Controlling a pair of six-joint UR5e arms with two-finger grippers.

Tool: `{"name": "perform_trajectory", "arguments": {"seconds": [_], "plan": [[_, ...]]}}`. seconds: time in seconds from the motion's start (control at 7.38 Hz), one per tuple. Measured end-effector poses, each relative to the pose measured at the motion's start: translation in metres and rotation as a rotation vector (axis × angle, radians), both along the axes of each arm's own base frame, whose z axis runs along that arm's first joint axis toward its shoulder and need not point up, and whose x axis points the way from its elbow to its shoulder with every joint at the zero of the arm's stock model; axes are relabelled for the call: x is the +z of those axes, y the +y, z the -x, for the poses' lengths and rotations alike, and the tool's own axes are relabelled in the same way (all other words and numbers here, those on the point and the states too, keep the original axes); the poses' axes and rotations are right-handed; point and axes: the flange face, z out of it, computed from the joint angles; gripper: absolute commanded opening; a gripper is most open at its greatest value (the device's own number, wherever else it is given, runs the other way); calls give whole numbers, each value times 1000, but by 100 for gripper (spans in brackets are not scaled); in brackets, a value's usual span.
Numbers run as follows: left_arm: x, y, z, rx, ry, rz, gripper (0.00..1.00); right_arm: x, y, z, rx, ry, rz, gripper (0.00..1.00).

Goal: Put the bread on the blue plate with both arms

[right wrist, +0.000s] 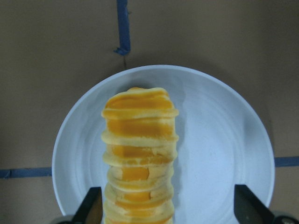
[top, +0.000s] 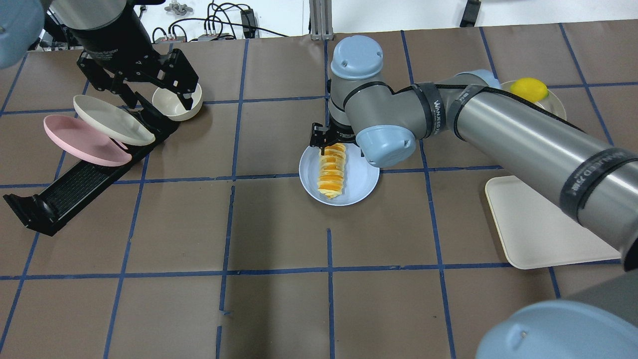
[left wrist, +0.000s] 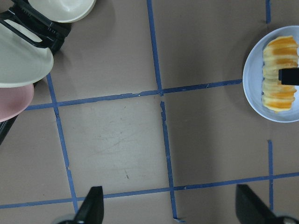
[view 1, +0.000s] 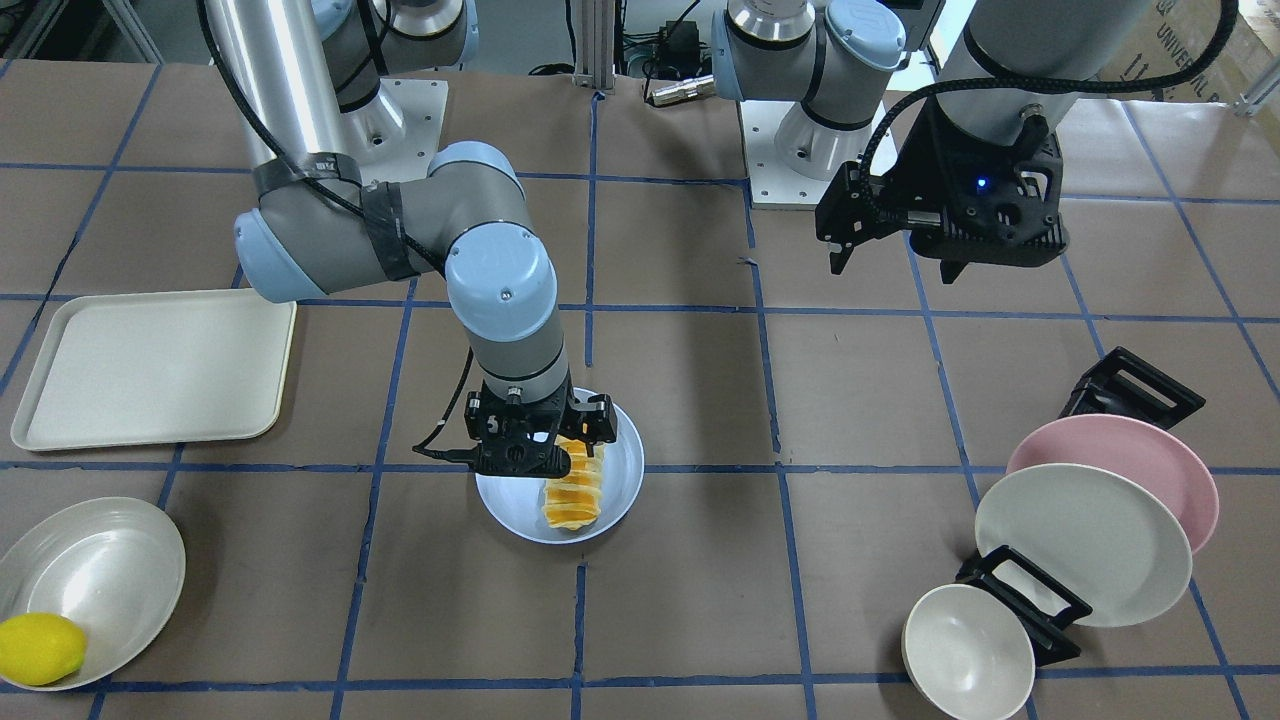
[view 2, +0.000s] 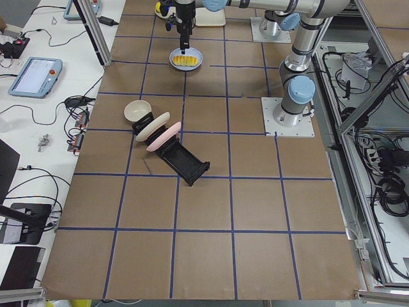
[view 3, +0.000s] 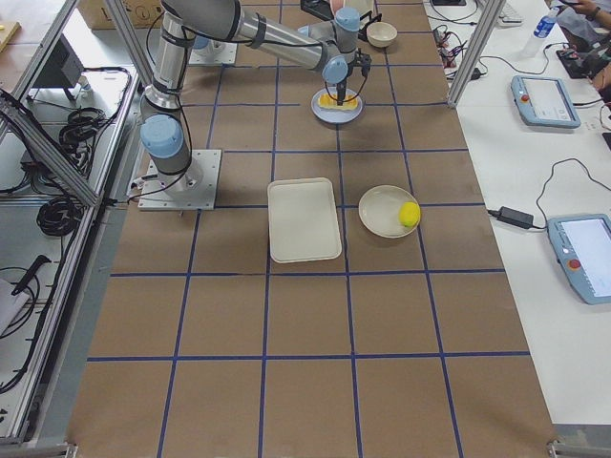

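The bread (view 1: 572, 492), a ridged loaf with orange and cream stripes, lies on the pale blue plate (view 1: 622, 488) at the table's middle. It also shows in the right wrist view (right wrist: 139, 140) on the plate (right wrist: 219, 154). My right gripper (view 1: 550, 455) hangs straight over about the middle of the loaf. Its fingers (right wrist: 93, 207) stand wide apart on either side of the loaf, so it is open and not clamping the loaf. My left gripper (view 1: 895, 262) is open and empty, high above the table near the dish rack (top: 75, 189).
A pink plate (view 1: 1165, 460), a cream plate (view 1: 1085, 545) and a small cream bowl (view 1: 968, 652) lean on the black rack. A cream tray (view 1: 150, 370) lies on the robot's right. Beyond the tray a cream dish (view 1: 100, 570) holds a yellow lemon (view 1: 40, 648).
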Motion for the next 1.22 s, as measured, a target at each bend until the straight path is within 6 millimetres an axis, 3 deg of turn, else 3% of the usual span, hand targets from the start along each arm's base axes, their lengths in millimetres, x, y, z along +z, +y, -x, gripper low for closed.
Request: {"name": "perform_trajectory", "arguments": {"seconds": [0.27,0.54,0.68,1.08,1.22], "plan": [[0,-2,0,12,-2,0,100,67,-6,48,-40,11,107,100],[1,-1,0,15,-2,2,100,112,-15,112,-74,44,187,100],[0,-1,0,17,-1,2,100,131,-12,132,-90,50,219,100],[0,-2,0,19,-1,2,100,177,14,181,-84,69,207,100],[1,-1,0,19,-1,4,100,194,33,191,-71,74,149,100]]}}
